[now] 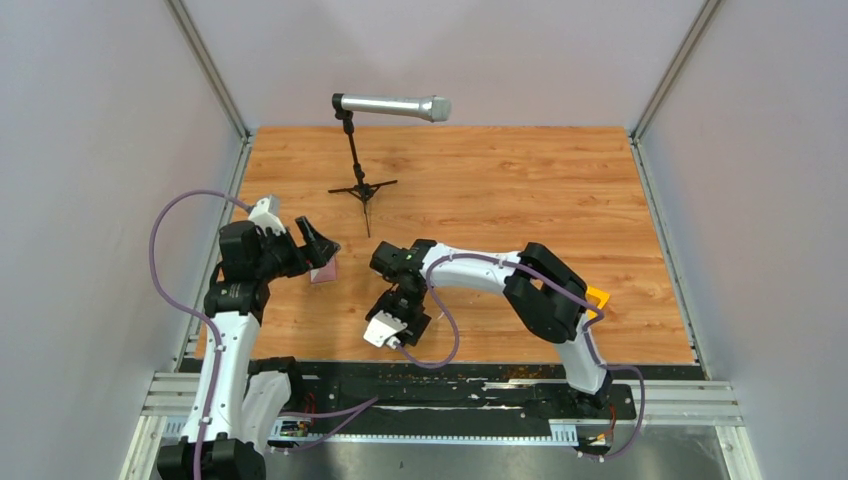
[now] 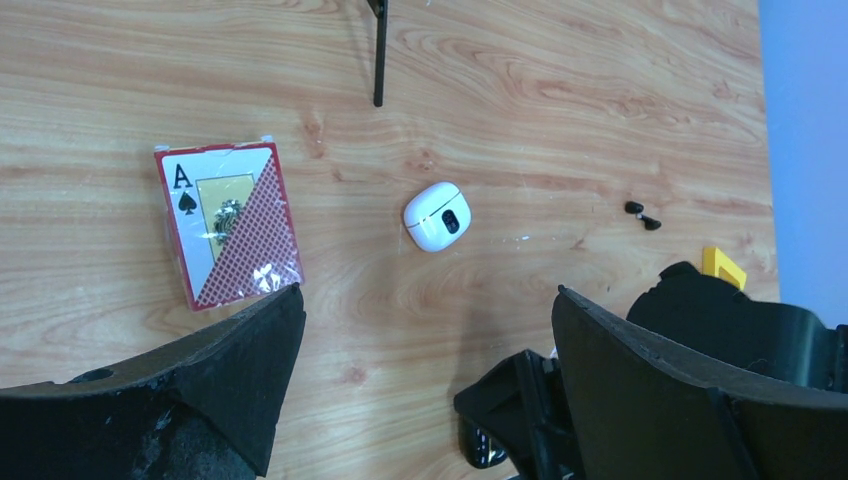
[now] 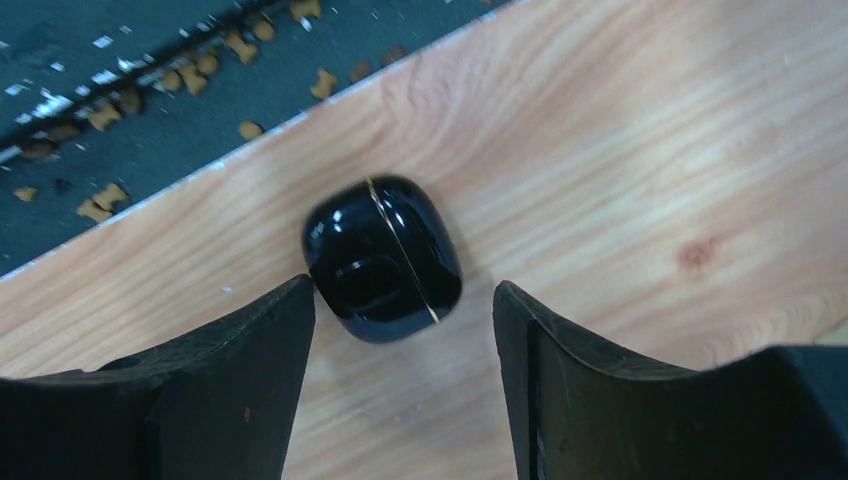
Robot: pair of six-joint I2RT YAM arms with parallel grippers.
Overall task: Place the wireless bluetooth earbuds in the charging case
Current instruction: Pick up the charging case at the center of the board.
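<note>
two black earbuds (image 2: 633, 208) lie in line, slanting down-right.

Pale grey walls (image 1: 90, 150) enclose a wood-grain table (image 1: 520, 180), with aluminium rails (image 1: 210, 70) at the corners.

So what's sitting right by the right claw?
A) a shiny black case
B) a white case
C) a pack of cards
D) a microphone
A: the right wrist view shows a closed black case lying between the tips of the open right claw.
</note>
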